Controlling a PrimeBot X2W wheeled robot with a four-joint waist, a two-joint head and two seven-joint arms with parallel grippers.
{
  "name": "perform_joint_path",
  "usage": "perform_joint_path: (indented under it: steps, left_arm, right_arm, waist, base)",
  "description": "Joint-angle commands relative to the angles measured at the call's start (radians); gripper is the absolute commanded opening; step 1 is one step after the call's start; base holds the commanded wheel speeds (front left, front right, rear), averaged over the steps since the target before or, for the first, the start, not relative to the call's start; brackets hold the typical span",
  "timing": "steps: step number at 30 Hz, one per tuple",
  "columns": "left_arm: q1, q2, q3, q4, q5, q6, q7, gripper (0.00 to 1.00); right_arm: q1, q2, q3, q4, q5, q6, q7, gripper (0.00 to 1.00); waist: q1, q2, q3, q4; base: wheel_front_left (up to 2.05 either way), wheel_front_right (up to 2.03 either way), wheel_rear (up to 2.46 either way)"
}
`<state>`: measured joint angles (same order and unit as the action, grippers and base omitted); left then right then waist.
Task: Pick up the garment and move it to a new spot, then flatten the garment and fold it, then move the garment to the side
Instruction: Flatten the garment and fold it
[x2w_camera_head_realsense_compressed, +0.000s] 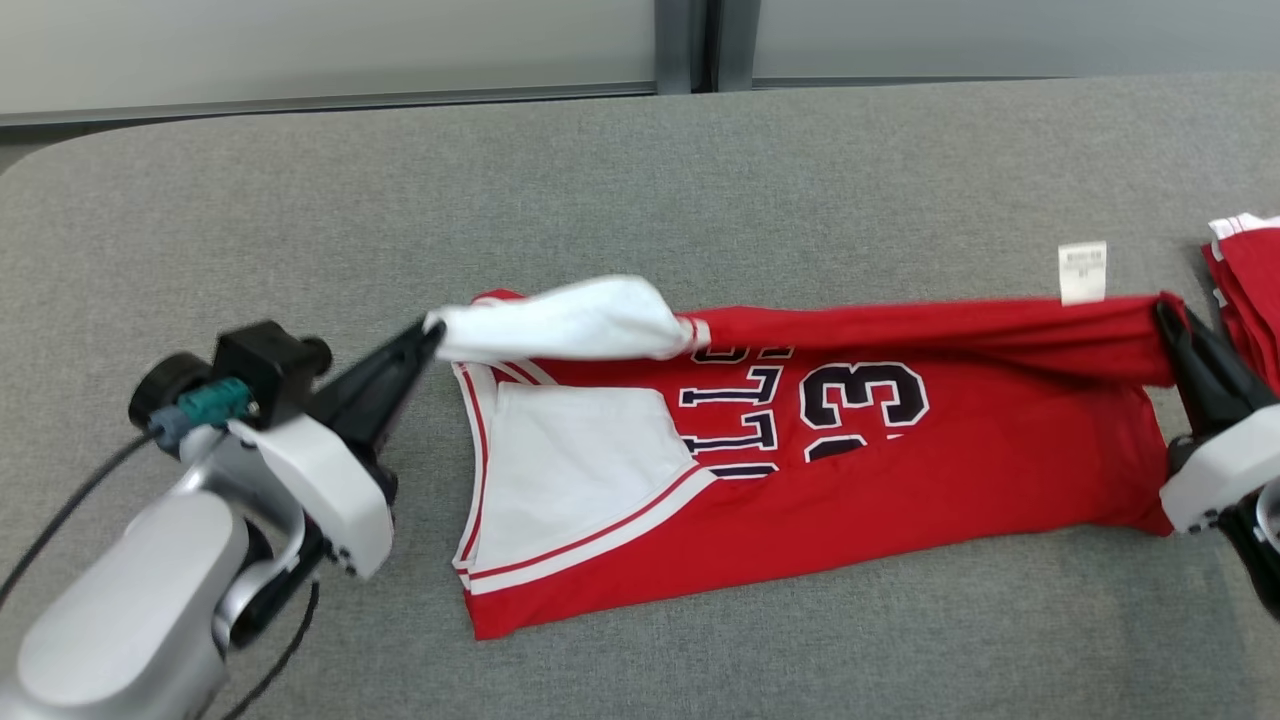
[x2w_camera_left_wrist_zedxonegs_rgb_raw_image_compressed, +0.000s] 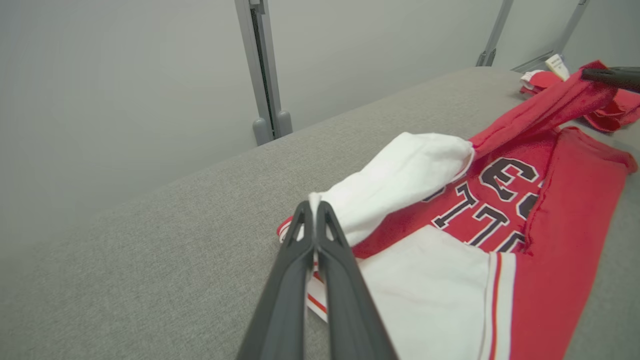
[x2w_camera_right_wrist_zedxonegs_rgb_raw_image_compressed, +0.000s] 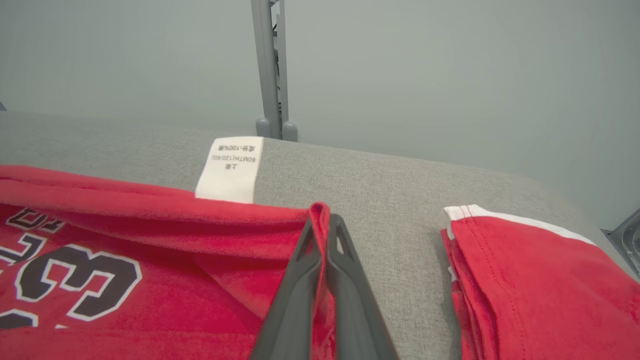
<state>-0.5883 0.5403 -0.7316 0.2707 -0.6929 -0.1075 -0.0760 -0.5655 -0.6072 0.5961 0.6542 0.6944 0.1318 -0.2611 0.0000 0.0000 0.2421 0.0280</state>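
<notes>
- The left gripper (x2w_camera_head_realsense_compressed: 432, 332) pinched the jersey (x2w_camera_head_realsense_compressed: 900, 450) at its white corner; the right gripper (x2w_camera_head_realsense_compressed: 1166, 314) pinched its red corner.
- The jersey lay on the table (x2w_camera_head_realsense_compressed: 640, 180), far edge lifted; open surface was behind, a red pile (x2w_camera_head_realsense_compressed: 1250, 290) close at right.

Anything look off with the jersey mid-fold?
Two things. The white sleeve is bunched into a roll at the left end effector, not flat, and the care label sticks out past the lifted far edge of the jersey, near the right end effector.
</notes>
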Motion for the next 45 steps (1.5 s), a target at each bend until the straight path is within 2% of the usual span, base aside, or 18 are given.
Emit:
perform_joint_path:
  steps: [1,7,10,18,24,26,33,41,42,43,44,45]
  left_arm:
    - [0.029,0.02,-0.006,-0.04,-0.01,0.009,0.019,0.0]
    - [0.134,0.105,-0.053,-0.212,-0.018,0.03,0.126,0.0]
    - [0.176,0.119,-0.066,-0.258,-0.043,0.041,0.158,0.0]
    - [0.223,0.156,-0.107,-0.289,-0.073,0.039,0.245,0.0]
    - [0.235,0.16,-0.123,-0.271,-0.103,0.031,0.284,0.0]
    - [0.235,0.161,-0.126,-0.265,-0.107,0.029,0.29,0.0]
    - [0.249,0.151,-0.135,-0.255,-0.129,0.025,0.295,0.0]
    - [0.253,0.156,-0.145,-0.269,-0.152,0.016,0.305,0.02]
    - [0.255,0.157,-0.136,-0.265,-0.153,0.032,0.3,0.25]
    - [0.251,0.159,-0.128,-0.262,-0.138,0.048,0.288,0.44]
    - [0.248,0.155,-0.118,-0.258,-0.133,0.068,0.275,1.0]
    - [0.248,0.147,-0.107,-0.253,-0.13,0.087,0.262,1.0]
  right_arm:
    - [0.022,-0.006,0.006,0.002,0.007,-0.002,-0.005,0.0]
    - [0.063,-0.031,0.05,0.019,0.044,-0.002,-0.005,0.0]
    - [0.075,-0.044,0.086,0.021,0.07,-0.002,0.009,0.0]
    - [0.084,-0.093,0.185,-0.019,0.161,-0.002,0.077,0.0]
    - [0.079,-0.11,0.243,-0.036,0.212,-0.002,0.109,0.0]
    - [0.084,-0.118,0.263,-0.034,0.231,-0.002,0.132,1.0]
    - [0.071,-0.135,0.269,-0.02,0.307,-0.002,0.134,1.0]
    - [0.032,-0.115,0.25,0.057,0.277,-0.002,0.065,1.0]
    - [0.026,-0.108,0.242,0.069,0.27,-0.002,0.052,1.0]
    - [0.019,-0.099,0.234,0.08,0.265,-0.002,0.04,1.0]
    - [0.012,-0.091,0.226,0.088,0.256,-0.002,0.028,1.0]
    - [0.008,-0.083,0.213,0.095,0.255,-0.002,0.017,1.0]
  waist:
    - [0.0,0.0,-0.007,0.005]
    - [0.0,0.0,-0.024,0.006]
    - [0.0,0.0,-0.03,0.002]
    - [0.0,0.0,-0.037,-0.015]
    - [0.0,0.0,-0.044,-0.021]
    - [0.0,0.0,-0.049,-0.023]
    - [0.0,0.0,-0.07,-0.026]
    - [0.0,0.0,-0.086,-0.025]
    - [0.0,0.0,-0.089,-0.025]
    - [0.0,0.0,-0.092,-0.025]
    - [0.0,0.0,-0.094,-0.024]
    - [0.0,0.0,-0.097,-0.024]
  base:
    - [0.0,0.0,0.0]
    - [0.0,0.0,0.0]
    - [0.0,0.0,0.0]
    - [0.0,0.0,0.0]
    - [0.0,0.0,0.0]
    - [0.0,0.0,0.0]
    - [0.0,0.0,0.0]
    - [0.0,0.0,0.0]
    - [0.0,0.0,0.0]
    - [0.0,0.0,0.0]
    - [0.0,0.0,0.0]
    - [0.0,0.0,0.0]
